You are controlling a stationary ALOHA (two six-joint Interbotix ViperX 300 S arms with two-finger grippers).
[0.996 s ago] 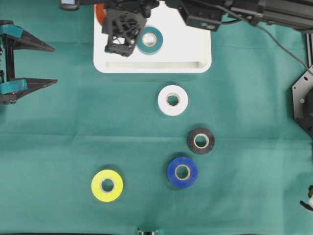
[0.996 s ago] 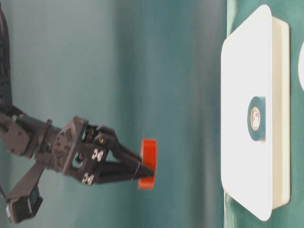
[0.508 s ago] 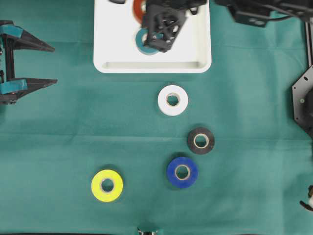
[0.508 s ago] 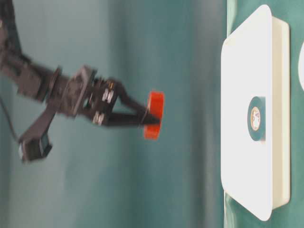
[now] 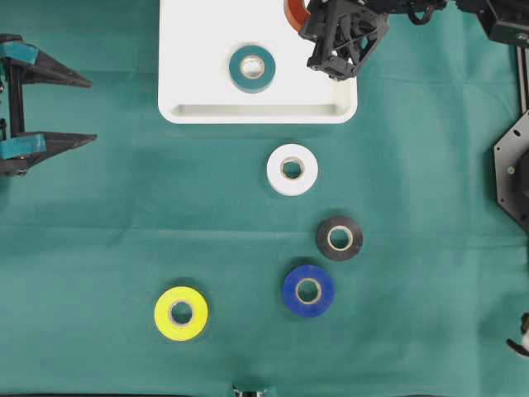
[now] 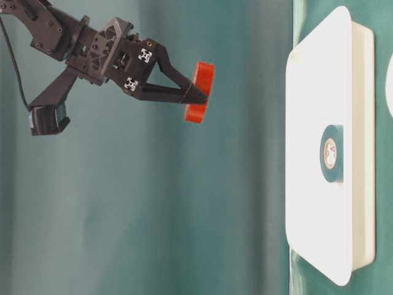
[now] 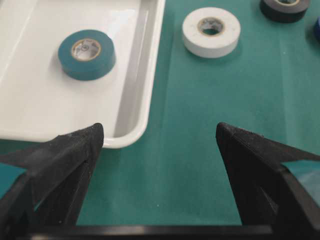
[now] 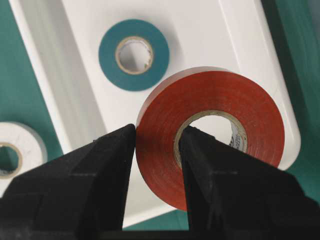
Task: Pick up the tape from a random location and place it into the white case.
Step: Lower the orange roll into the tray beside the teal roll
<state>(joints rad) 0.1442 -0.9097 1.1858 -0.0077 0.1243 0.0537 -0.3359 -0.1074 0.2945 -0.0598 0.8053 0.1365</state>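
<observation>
A red tape [image 8: 210, 135] roll hangs in my right gripper [image 8: 157, 135], which is shut on it, one finger through the hole and one outside. In the overhead view that red tape [image 5: 291, 11] and right gripper [image 5: 302, 18] are over the far right part of the white case [image 5: 256, 112]. From table level, the red tape [image 6: 199, 92] is well above the white case [image 6: 362, 153]. A teal tape [image 5: 253, 68] lies flat inside the case. My left gripper [image 5: 92, 109] stands open and empty at the left edge, its jaws wide apart near the case's corner [image 7: 135, 135].
On the green cloth in front of the case lie a white tape [image 5: 292, 169], a black tape [image 5: 339, 237], a blue tape [image 5: 307, 290] and a yellow tape [image 5: 181, 313]. A black fixture [image 5: 512, 174] stands at the right edge.
My right gripper has carried the red tape from over the case's left side across to its right side, staying shut on it. The left arm has not moved.
</observation>
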